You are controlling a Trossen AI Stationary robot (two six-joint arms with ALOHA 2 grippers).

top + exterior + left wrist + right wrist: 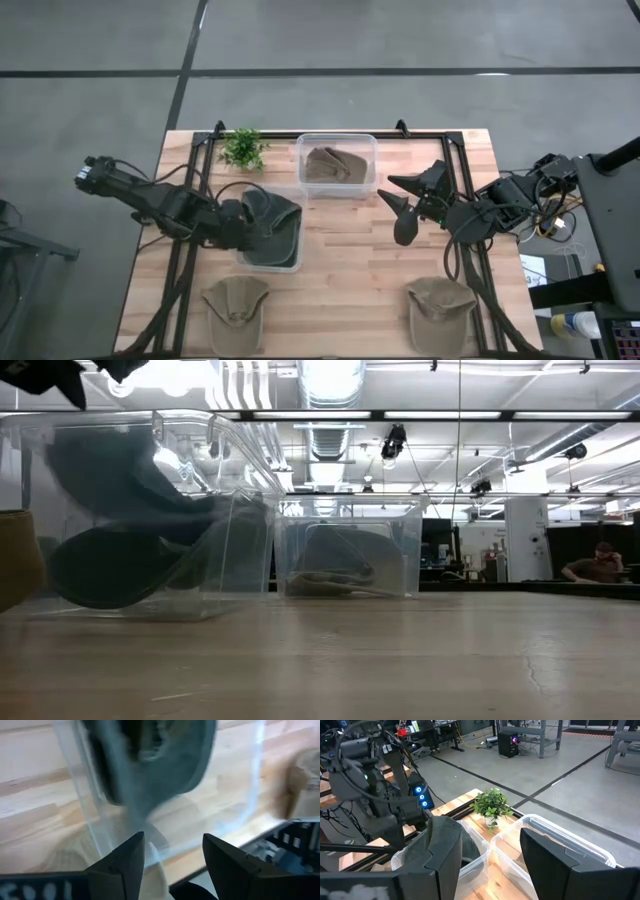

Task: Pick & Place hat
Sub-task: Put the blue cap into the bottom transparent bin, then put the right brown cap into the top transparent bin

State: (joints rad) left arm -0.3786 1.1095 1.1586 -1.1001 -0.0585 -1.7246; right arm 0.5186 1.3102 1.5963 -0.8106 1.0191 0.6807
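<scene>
A dark hat [268,225] lies inside a clear plastic bin [270,267] at the table's left middle. It shows through the bin wall in the low view [120,530] and in the left wrist view [150,760]. My left gripper [238,222] is open at the bin's left side. Its fingers [172,855] point at the bin wall [240,795], and no touch shows. My right gripper [398,207] is open and hangs above bare table right of centre, looking toward both bins [487,855].
A second clear bin [370,140] at the far middle holds an olive hat [335,165]. A small potted plant [243,148] stands to its left. Two tan hats [235,302] [440,308] lie near the table's near edge. Bare wood lies between the arms.
</scene>
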